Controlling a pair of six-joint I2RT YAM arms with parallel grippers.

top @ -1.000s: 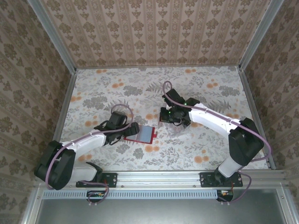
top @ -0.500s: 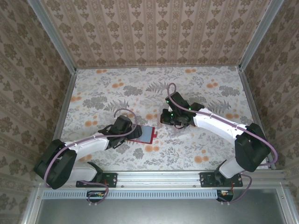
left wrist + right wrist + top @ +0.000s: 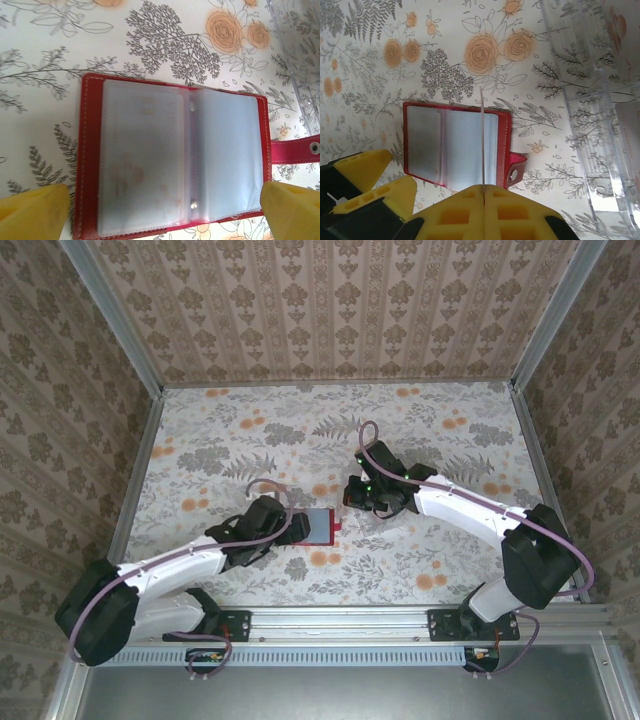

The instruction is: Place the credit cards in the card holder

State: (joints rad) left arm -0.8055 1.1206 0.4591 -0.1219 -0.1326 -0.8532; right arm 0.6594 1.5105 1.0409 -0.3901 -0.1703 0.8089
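My right end effector [image 3: 483, 192] pinches a credit card [image 3: 482, 140] edge-on, to slot it into the open card holder [image 3: 457, 145] below. My left end effector [image 3: 162, 205] is spread, straddling it, probably to steady it.

A fixed camera high over the near edge looks down across the whole bench [image 3: 220, 430]. Both wrist cameras face down on the open card holder [image 3: 175, 160], the left one nearer.

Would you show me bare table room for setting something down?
Bare: the floral table's far half along the back wall and its left edge. Crowded: the middle, with open red leather wallet, clear plastic tray, left claw, right claw.
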